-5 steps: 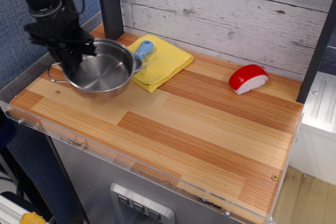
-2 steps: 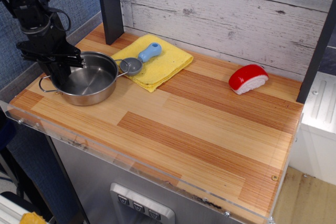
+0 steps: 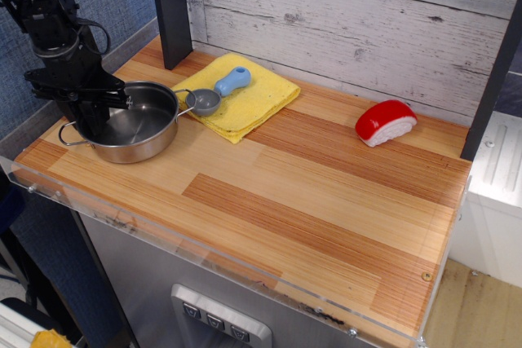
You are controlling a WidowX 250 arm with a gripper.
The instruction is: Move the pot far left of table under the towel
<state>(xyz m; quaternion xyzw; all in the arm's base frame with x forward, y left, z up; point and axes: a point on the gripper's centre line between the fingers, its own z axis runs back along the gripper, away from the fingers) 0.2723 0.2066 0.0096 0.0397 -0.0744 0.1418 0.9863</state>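
We see the shiny, shallow steel pot [image 3: 130, 123] on the tabletop [image 3: 285, 193], its rim being released by our end effector [image 3: 90, 116].

Shiny silver pot [image 3: 134, 124]; bright yellow towel [image 3: 253, 103]; striped light/reddish-brown table [image 3: 310, 201]; black tool [image 3: 86, 116].

Shallow round stainless-steel pot [image 3: 137, 125], shiny, upright and empty, sits at the far left end of the rectangular wooden table of light and reddish-brown plank strips [image 3: 310, 201] (clear plastic strip along the front edge). Two thin wire loop handles, one pointing left, one right toward the towel. Folded square bright-yellow cloth towel [image 3: 259, 99] lies flat just right of the pot, near the back wall, turned corner-on to the table edge.
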